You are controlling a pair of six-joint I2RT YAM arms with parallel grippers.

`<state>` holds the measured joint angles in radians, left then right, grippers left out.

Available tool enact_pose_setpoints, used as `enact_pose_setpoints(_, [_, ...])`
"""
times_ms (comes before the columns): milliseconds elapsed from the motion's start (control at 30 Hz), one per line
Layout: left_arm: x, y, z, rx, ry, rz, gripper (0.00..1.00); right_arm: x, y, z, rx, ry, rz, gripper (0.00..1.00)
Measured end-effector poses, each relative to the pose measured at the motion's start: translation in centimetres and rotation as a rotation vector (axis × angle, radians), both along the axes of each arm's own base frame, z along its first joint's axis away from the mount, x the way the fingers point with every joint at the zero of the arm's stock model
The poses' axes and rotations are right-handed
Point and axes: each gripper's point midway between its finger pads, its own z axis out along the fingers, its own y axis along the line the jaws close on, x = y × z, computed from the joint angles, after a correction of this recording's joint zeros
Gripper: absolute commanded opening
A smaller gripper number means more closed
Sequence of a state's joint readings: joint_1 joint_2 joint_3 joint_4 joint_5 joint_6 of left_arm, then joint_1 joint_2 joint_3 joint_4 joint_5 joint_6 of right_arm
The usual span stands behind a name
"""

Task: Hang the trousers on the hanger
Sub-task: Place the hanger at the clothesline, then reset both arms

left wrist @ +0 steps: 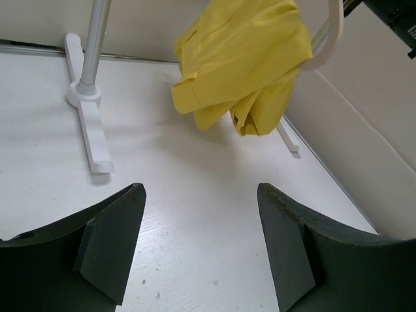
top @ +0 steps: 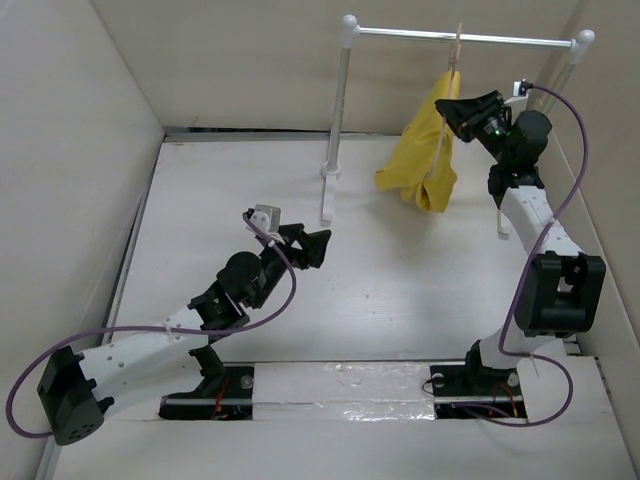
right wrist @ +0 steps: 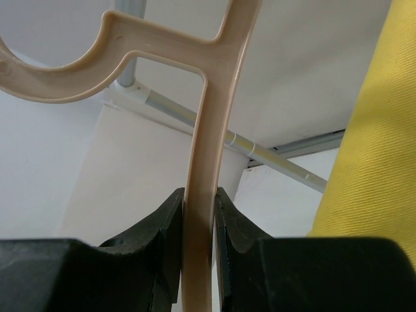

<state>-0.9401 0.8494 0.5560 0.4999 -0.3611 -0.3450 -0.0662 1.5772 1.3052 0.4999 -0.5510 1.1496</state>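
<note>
Half the hanger (right wrist: 201, 130) hides under trousers (top: 425, 150); right end effector (right wrist: 198, 203) clamps it, left (left wrist: 198, 218) gapes.

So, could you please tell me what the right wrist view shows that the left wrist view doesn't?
Only the right wrist view shows the right hand shut on the hanger stem, with its hook above. Only the left wrist view shows the open left hand and the rack foot. Both show the yellow trousers, part of the hanger and part of the rack.
</note>
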Motion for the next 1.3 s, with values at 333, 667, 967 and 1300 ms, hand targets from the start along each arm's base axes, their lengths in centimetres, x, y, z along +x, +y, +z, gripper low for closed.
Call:
enact_pose_setpoints(333, [0.5,-0.4,-1.5,0.037,0.022,-0.003,0.67,3.9,-1.8,-0.8,-0.005,0.013,-0.024,0.00])
enact_pose_setpoints(667, [1.0,-0.4,-1.8,0.041,0.024,0.000,0.68,4.9,-1.7,-3.0,0.000,0.030,-0.008,0.00])
enact_pose_setpoints(967, [1.2,-0.8,-2.9,0.070,0.045,-0.008,0.69,4.2,-1.5,-2.1,-0.052,-0.078,0.001,1.00])
enact_pose_setpoints(1300, [1.6,-1.1,-4.3,0.118,0.062,-0.016,0.71,-2.4,-1.8,3.3,-0.187,-0.258,-0.098,1.00])
